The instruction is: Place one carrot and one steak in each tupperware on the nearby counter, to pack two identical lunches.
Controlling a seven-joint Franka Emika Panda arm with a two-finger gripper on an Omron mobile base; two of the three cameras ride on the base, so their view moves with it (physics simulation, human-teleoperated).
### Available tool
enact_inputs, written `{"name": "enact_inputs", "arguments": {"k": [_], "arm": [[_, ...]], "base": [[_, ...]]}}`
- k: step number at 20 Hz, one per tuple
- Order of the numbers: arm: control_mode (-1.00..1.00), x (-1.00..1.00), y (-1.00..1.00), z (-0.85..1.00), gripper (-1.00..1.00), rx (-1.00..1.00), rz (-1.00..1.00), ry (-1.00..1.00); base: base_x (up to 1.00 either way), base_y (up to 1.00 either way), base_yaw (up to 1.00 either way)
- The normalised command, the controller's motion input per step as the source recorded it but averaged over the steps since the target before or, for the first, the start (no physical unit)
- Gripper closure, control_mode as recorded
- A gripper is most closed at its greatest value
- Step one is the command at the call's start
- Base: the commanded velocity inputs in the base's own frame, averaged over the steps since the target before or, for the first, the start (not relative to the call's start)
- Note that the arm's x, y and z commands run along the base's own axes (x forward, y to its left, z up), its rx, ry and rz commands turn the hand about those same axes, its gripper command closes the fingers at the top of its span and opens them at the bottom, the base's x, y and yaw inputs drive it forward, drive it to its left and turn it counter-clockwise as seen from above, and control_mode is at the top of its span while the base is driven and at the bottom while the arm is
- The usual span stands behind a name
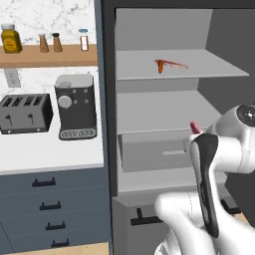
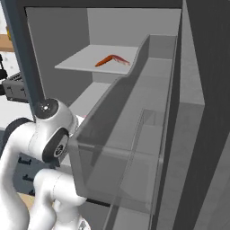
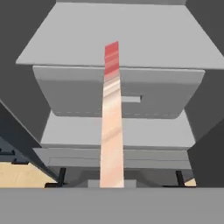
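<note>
We face the open fridge (image 1: 164,124); left of it lies the counter (image 1: 50,154). On the fridge's top shelf (image 1: 179,69) a carrot (image 1: 160,66) and steak (image 1: 174,63) wait. Our gripper (image 3: 112,186), clamped on another steak (image 3: 111,122), holds it before the fridge drawer (image 3: 118,94), presumably for carrying to the counter.

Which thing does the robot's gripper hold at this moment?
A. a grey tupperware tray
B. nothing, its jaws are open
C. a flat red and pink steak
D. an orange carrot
C. In the hand view, the long flat steak, red at its far end and pale pink nearer, rises from between the closed jaws of the gripper, in front of the grey shelves.
</note>
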Motion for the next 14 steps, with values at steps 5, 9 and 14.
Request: {"name": "enact_inputs", "arguments": {"k": [5,9,14], "arm": [[-1.00,-0.90,0.54,0.04,1.00,-0.11,-0.07,0.06],[1.00,-0.29,0.32,0.00,1.00,-0.11,-0.07,0.00],[1.00,0.00,0.00,0.00,1.00,0.00,0.00,0.00]], "base": [[0.00,0.00,0.00],[-0.36,0.49,-0.09],[-0.62,1.00,-0.06]]}}
